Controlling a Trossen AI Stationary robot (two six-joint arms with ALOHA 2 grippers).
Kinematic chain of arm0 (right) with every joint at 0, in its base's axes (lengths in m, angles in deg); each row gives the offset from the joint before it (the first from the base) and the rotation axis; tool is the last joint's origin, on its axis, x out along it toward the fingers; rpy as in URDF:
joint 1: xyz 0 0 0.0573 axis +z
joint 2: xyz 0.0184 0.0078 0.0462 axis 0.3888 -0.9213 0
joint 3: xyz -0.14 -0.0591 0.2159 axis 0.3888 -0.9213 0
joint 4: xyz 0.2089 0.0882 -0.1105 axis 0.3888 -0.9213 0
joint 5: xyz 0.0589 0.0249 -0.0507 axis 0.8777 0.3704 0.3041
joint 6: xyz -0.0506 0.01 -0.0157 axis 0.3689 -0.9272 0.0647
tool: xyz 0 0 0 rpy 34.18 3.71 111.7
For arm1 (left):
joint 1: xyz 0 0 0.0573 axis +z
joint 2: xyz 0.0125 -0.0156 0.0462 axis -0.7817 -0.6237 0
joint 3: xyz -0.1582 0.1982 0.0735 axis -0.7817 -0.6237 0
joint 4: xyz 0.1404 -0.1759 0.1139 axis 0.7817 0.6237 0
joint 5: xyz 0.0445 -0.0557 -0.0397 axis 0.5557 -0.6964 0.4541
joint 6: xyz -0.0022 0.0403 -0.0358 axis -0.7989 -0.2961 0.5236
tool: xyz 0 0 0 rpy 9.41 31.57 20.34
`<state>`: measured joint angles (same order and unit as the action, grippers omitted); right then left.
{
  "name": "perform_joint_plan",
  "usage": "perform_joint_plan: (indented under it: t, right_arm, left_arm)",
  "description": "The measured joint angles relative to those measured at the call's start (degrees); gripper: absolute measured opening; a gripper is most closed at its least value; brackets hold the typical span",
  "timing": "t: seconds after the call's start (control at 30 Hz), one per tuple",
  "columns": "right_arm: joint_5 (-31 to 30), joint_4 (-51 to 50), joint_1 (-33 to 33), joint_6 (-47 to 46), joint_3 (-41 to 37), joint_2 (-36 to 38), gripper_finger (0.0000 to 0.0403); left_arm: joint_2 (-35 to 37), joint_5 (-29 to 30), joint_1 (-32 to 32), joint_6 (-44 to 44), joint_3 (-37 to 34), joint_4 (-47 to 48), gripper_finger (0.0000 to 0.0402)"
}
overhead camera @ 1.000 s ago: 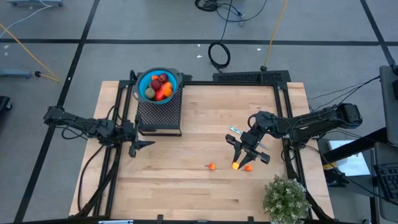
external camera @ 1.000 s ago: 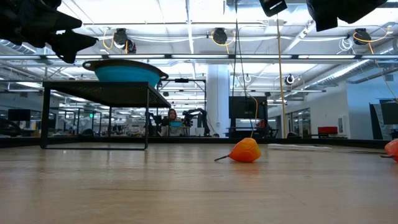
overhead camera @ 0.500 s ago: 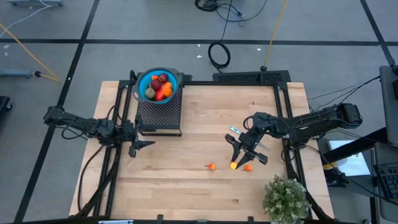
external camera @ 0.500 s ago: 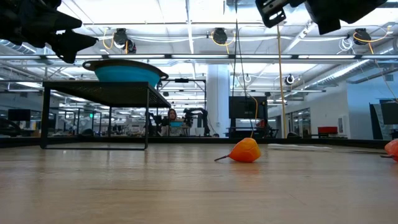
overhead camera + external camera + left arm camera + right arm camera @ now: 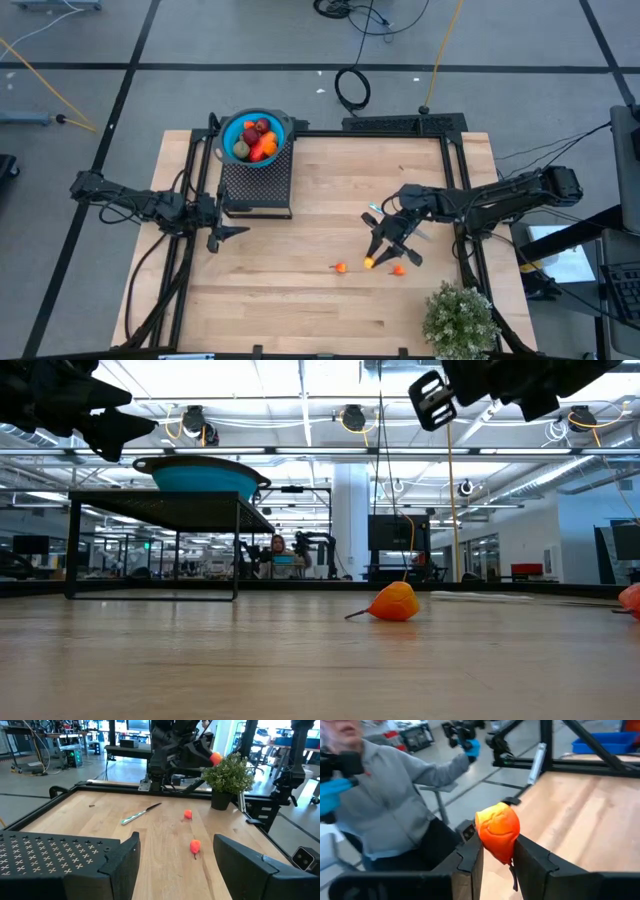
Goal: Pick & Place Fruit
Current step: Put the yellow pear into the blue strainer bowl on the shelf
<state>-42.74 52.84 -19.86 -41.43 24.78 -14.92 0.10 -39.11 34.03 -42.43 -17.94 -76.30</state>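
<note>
A small orange fruit [image 5: 497, 831] sits between the fingers of my right gripper [image 5: 373, 257], which is shut on it above the right half of the table; the left wrist view shows this fruit [image 5: 216, 758] in the air. Two more small orange fruits [image 5: 340, 267] [image 5: 398, 269] lie on the wood. A blue bowl [image 5: 232, 128] with several fruits stands on a black mesh rack [image 5: 256, 182] at the far left. My left gripper [image 5: 224, 234] stands open beside the rack, holding nothing. My right gripper pinches the orange fruit by its two sides [image 5: 485, 845] between its two fingers [image 5: 532, 860], at their free ends. The fingers lie almost level and point toward the table's near left. The fruit is lifted clear of the table, its thin stem [image 5: 512, 875] hanging down.
A thin silvery-blue utensil [image 5: 378, 212] lies on the wood just beyond my right gripper. A bushy potted plant [image 5: 460, 318] stands at the near right corner. A person in a grey top [image 5: 395, 805] is beyond the table's edge. Bare wood fills the middle.
My right gripper has tipped and swung its fingertips a little toward the table's left and sunk slightly. It has stayed shut on the orange fruit, which has shifted left with it and stays clear of the table.
</note>
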Motion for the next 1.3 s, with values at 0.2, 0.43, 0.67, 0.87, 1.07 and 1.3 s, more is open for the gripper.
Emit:
perform_joint_plan:
  t: [0.2, 0.43, 0.67, 0.87, 1.07, 1.3]
  right_arm:
    - [-0.2, 0.0, 0.0, 0.9, 0.0, -0.2, 0.0084]
    - [-0.3, -0.2, 0.0, 1.1, 0.0, -0.6, 0.0084]
    - [-4.6, -1.7, 0.1, 2.7, 0.0, -0.6, 0.0084]
    - [-12.1, -6.1, 0.7, 7.4, 0.0, -0.6, 0.0084]
    - [-21.5, -7.4, 2.9, 12.3, 0.0, -0.6, 0.0084]
    - [-32.6, -7.5, 5.6, 19.2, 0.0, -0.6, 0.0084]
  left_arm:
    - [0.0, 0.0, 0.0, 0.0, 0.0, 0.0, 0.0251]
    - [0.0, 0.0, 0.0, 0.0, 0.0, 0.0, 0.0251]
    - [0.0, 0.0, 0.0, 0.0, 0.0, 0.0, 0.0251]
    - [0.0, 0.0, 0.0, 0.0, 0.0, 0.0, 0.0251]
    - [0.0, 0.0, 0.0, 0.0, 0.0, 0.0, 0.0251]
    - [0.0, 0.0, 0.0, 0.8, 0.0, -0.2, 0.0251]
